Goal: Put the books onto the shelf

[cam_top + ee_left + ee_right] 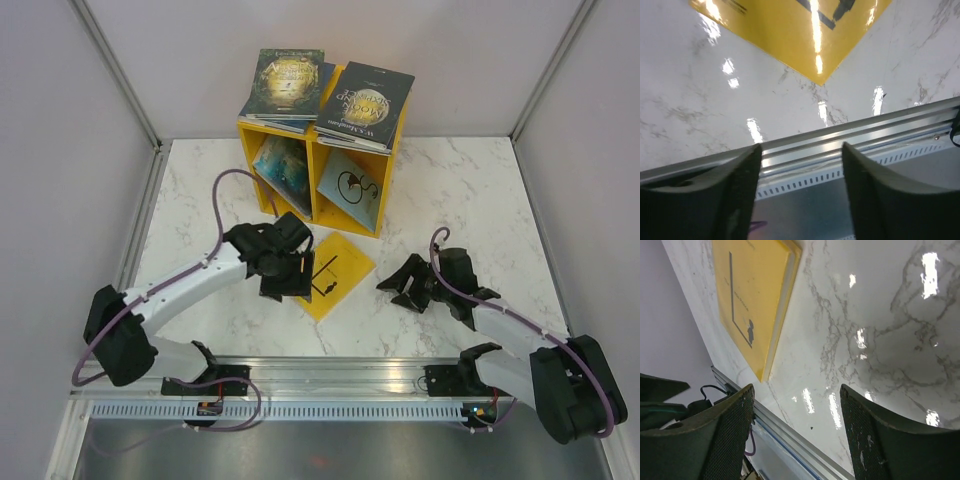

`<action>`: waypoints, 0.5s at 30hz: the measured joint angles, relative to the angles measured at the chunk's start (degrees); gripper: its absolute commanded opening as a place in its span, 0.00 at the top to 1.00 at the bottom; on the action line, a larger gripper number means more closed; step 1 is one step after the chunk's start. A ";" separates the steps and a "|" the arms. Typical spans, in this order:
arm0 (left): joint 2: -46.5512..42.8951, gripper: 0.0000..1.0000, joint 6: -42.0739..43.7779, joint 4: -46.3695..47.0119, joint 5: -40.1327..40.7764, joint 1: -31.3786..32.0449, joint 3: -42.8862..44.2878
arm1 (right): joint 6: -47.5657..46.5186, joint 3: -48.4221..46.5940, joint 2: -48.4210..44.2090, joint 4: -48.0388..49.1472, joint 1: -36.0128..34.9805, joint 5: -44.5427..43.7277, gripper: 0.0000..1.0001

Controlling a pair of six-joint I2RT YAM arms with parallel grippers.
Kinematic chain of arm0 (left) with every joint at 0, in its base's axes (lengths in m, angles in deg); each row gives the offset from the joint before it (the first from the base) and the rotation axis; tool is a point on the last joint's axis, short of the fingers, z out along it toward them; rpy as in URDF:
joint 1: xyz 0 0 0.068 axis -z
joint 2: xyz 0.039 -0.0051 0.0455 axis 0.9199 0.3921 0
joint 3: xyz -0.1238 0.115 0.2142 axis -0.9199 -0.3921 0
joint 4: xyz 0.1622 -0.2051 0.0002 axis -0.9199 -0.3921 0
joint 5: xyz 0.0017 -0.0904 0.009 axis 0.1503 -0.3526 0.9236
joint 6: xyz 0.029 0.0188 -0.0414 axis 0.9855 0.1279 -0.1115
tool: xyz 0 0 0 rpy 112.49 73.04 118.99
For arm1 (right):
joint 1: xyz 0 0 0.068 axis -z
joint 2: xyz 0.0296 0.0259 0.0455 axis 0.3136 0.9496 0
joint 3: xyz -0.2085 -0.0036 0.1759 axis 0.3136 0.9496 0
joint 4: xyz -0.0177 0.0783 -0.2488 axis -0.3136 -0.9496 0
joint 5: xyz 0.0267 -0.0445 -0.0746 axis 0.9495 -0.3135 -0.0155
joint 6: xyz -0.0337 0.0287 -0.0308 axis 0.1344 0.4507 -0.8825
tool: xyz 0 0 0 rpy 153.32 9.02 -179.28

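only overhead shows the shelf [311, 180] — wrists, yellow book [752, 295].

Bare marble [372, 312] between yellow book [335, 270] and right fingers [875, 440]

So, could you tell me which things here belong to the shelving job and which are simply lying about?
Job: yellow shelf; left stack on top; right stack on top; teal book in left compartment; grey book in right compartment; yellow book on the table.
Not the job: metal rail; purple cables.
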 measured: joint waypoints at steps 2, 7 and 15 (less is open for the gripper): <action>-2.80 0.01 1.75 -0.61 2.16 -3.56 0.90 | 0.13 1.27 -0.31 -0.02 0.00 0.09 0.26; -1.84 0.00 8.44 4.07 2.08 -18.84 0.87 | 0.20 2.47 0.92 -0.55 0.00 0.57 0.26; 11.04 0.00 19.28 22.45 -11.80 -25.42 0.90 | 0.11 0.72 2.78 -1.09 0.00 1.53 0.26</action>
